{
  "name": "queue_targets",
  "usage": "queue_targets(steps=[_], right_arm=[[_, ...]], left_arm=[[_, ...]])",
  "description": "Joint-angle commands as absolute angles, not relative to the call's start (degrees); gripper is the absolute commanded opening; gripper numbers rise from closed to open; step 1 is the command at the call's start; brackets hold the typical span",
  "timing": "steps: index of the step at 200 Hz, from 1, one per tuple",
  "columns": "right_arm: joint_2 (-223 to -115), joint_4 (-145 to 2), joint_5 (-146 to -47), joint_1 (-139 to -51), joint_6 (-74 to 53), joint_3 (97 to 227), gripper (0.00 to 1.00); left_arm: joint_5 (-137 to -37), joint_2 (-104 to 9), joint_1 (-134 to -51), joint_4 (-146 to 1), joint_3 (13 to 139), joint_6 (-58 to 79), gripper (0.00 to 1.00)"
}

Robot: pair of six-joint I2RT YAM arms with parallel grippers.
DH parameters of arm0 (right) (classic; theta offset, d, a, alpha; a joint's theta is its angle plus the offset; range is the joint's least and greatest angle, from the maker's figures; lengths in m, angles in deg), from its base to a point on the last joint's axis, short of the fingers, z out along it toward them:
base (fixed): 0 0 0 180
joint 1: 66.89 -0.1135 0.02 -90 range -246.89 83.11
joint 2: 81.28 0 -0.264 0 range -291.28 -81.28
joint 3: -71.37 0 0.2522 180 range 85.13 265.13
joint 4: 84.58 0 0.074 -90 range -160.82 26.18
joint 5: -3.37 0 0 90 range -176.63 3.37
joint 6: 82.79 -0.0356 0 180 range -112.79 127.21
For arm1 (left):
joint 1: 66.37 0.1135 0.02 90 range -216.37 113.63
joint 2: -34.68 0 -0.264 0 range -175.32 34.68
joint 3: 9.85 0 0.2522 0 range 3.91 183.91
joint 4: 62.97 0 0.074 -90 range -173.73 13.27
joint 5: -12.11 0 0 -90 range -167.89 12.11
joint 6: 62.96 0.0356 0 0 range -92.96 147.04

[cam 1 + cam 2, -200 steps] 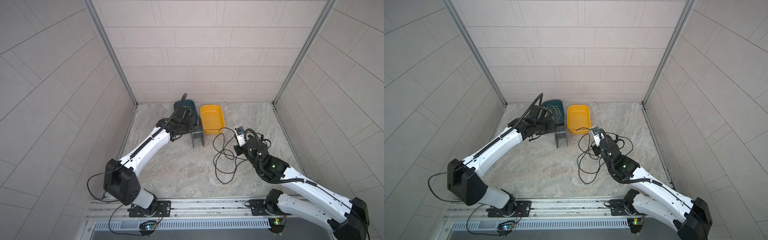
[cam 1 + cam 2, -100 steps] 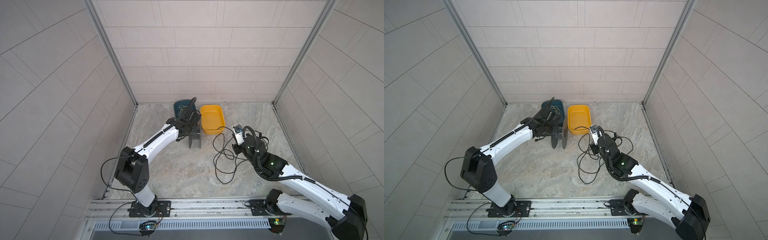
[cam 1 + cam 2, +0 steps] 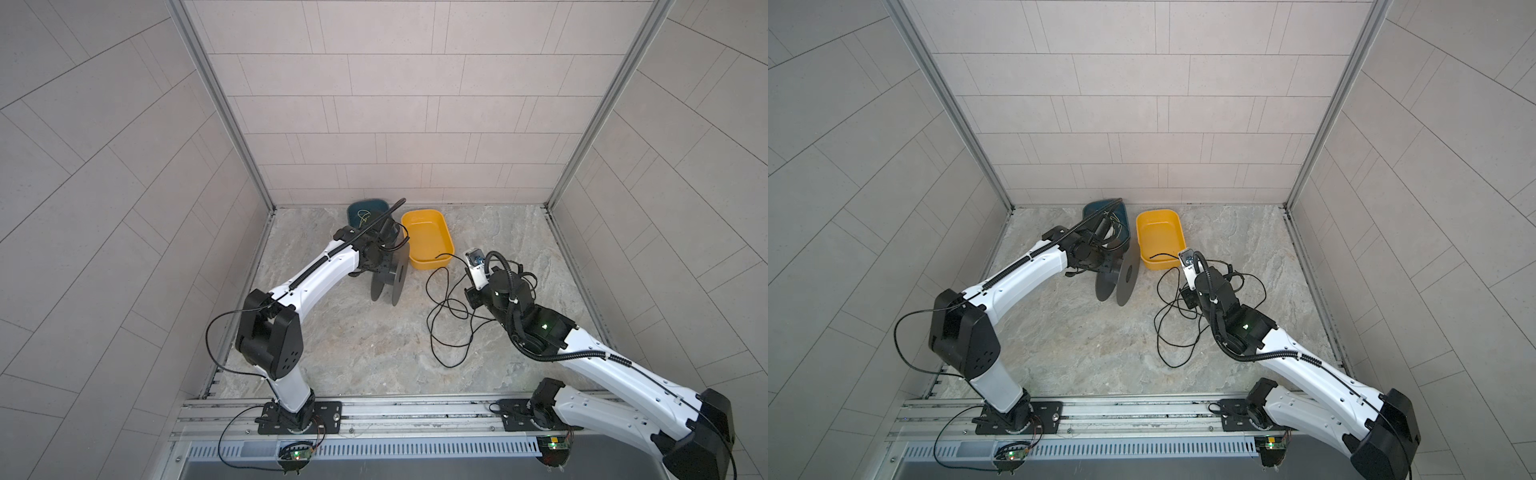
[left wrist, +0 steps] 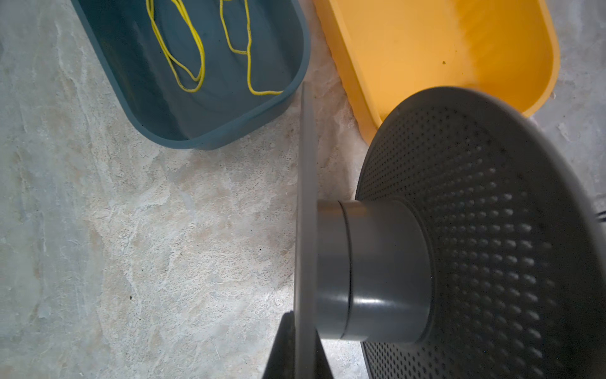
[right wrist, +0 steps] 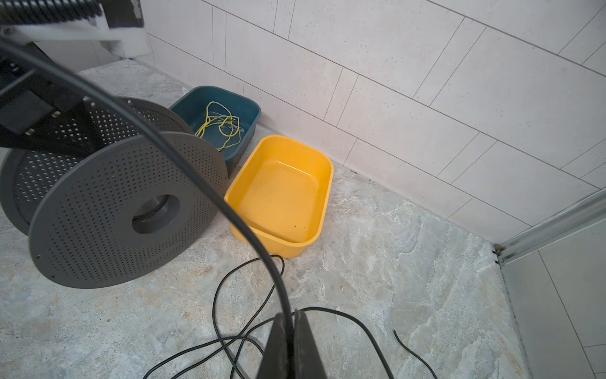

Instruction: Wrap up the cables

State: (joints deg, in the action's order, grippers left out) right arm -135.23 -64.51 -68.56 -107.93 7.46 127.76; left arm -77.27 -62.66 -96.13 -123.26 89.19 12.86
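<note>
My right fingers (image 5: 306, 347) are clenched on the thin, glossy black cord (image 5: 277, 282), pinching a single strand. From the pinch the cord arcs away towards the spool side. The rest lies in loose, crossing loops on the marbled stone worktop (image 3: 365, 345), between my right arm and the grey perforated plastic spool (image 3: 399, 274), just in front of the shallow yellow plastic tub (image 3: 428, 237).

My left fingers (image 4: 282, 351) are clamped on the thin rim of one spool disc. The smooth hub (image 4: 387, 272) is bare, with no turn laid on it.

I judge the cord light, limp and slick: it will slide through a loose pinch and drag its tangle behind. It is best held close to a free end, so that a short tail can be pressed onto the hub. The spool looks stiff and light, and apt to roll.
</note>
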Motion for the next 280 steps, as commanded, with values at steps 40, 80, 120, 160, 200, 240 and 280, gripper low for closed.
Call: queue_targets(steps=[40,80,120,160,200,240,280], right_arm=[[-137.31,-71.59,-67.95,-107.95,12.38,126.09,0.0],[-140.76,-81.49,-69.31,-107.94,18.66,124.5,0.0],[-145.24,-87.53,-68.93,-107.94,24.29,125.53,0.0],[-148.56,-89.97,-66.72,-107.94,26.62,126.96,0.0],[-148.36,-98.93,-67.73,-107.94,29.62,123.1,0.0],[-147.82,-99.87,-68.52,-107.95,30.03,122.4,0.0],[-147.85,-100.2,-68.08,-107.94,30.72,122.31,0.0]], left_arm=[[-80.19,-61.42,-96.28,-126.39,88.65,18.01,0.15],[-80.39,-61.04,-96.08,-128.58,90.33,18.61,0.24],[-80.97,-59.79,-96.0,-129.65,91.46,18.61,0.37],[-81.32,-58.6,-95.68,-128.8,90.58,17.21,0.36],[-81.37,-57.73,-95.37,-128.77,89.69,16.85,0.34],[-82.13,-57.36,-95.12,-127.61,88.46,16.53,0.16],[-81.59,-57.87,-95.09,-127.99,89.35,16.83,0.05]])
